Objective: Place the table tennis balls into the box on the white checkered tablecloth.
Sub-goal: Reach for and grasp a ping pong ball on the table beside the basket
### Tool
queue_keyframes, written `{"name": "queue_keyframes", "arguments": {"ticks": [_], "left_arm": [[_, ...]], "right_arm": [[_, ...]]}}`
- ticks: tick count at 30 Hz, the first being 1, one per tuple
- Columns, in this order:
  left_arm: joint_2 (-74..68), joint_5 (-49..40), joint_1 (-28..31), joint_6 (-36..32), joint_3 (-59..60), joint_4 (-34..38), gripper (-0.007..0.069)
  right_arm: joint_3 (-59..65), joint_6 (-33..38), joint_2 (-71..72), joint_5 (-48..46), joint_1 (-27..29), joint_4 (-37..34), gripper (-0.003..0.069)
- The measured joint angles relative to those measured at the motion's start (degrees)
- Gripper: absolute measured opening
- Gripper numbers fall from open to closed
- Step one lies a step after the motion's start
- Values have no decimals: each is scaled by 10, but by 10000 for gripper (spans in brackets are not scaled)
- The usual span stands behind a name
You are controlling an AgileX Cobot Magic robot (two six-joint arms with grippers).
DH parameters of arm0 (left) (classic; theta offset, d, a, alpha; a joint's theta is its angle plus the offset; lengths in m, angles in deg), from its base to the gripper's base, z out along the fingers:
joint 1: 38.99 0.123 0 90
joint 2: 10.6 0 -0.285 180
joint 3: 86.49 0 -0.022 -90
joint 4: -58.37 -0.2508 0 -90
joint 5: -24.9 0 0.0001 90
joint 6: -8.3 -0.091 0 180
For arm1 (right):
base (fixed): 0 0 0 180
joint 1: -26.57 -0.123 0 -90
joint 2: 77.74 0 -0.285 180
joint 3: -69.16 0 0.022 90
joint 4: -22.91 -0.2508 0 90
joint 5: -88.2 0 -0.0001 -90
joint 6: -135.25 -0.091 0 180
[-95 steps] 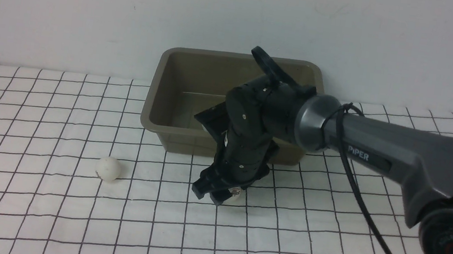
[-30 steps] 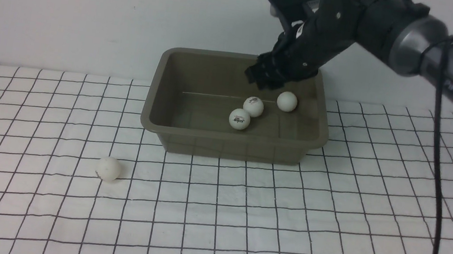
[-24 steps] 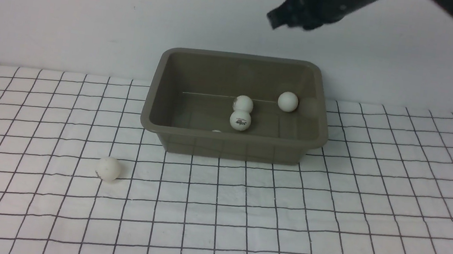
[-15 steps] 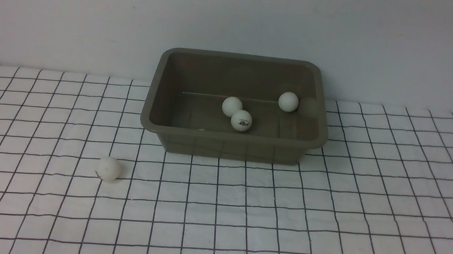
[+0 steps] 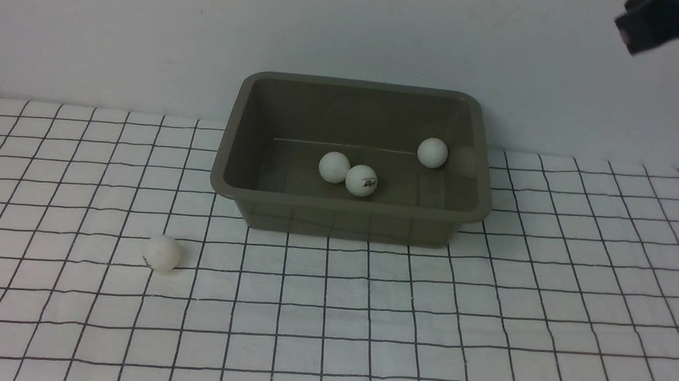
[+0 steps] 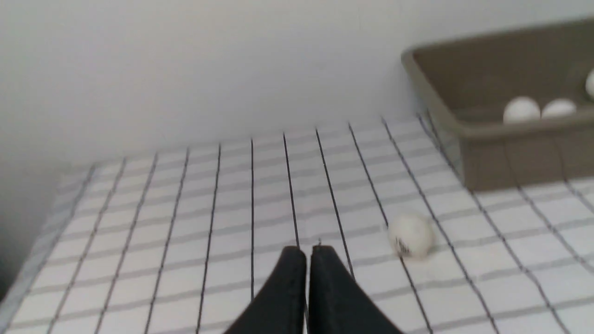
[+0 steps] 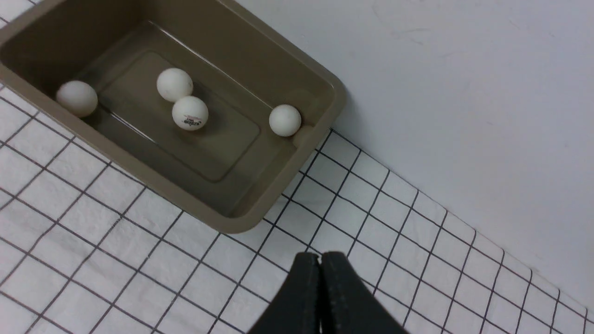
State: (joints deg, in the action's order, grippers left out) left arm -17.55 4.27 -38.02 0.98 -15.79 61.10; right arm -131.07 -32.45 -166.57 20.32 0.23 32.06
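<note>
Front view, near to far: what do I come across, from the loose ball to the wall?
Loose ball on the cloth → box's near rim → ball with the printed logo → lone ball by the box's right side → box's far rim → white wall

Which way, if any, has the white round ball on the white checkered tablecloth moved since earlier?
No; the white ball sits on the same grid lines of the tablecloth.

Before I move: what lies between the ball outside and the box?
Only bare checkered tablecloth lies between the ball outside and the box. The front view shows it, and the left wrist view agrees.
</note>
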Motion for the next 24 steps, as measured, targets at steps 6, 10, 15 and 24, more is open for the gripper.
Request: {"name": "queue_keyframes", "arguments": {"ticks": [6,10,15,24], "left_arm": [[0,57,0,0,-53,1,-4],[0,113,0,0,-62,1,-4],[0,125,0,0,-62,1,-4],[0,125,0,0,-62,1,-4]], "right_arm": [[150,-25,103,65,0,18,-16],[233,-32,162,121,1,18,-16],[261,-34,178,126,2,17,-16],[262,-34,178,114,2,-18,-16]]}}
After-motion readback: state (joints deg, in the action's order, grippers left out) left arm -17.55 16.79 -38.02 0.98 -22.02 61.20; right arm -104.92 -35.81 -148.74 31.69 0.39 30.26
